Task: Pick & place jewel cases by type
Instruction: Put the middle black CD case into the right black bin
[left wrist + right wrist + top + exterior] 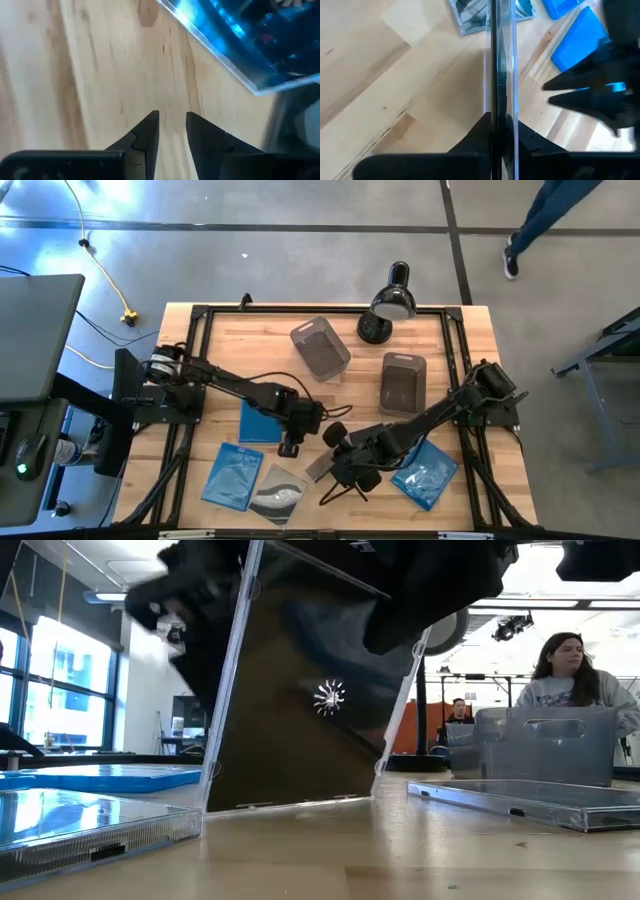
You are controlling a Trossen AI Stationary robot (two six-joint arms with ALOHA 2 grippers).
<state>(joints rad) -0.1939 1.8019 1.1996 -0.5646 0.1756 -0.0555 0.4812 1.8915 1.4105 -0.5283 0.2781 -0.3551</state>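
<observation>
The right pincer [499, 125] grips the dark case [496, 60] edge-on, tilted, lower edge on the tabletop [470, 360]; the left pincer [172, 125], slightly open, hovers beside it.

In the low view, your lifted dark squarish jewel case [300, 730] runs out of the frame's top edge, and the black gripper parts above it are blurred, so you cannot tell there which arm holds it. From above, the right gripper [340, 465] covers most of that case. In the left wrist view, the glossy blue rectangular jewel case [240, 35] is cut off by the frame and smeared. The people [575, 665] behind the table are partly hidden by the smoky translucent grey tub [545, 745].
</observation>
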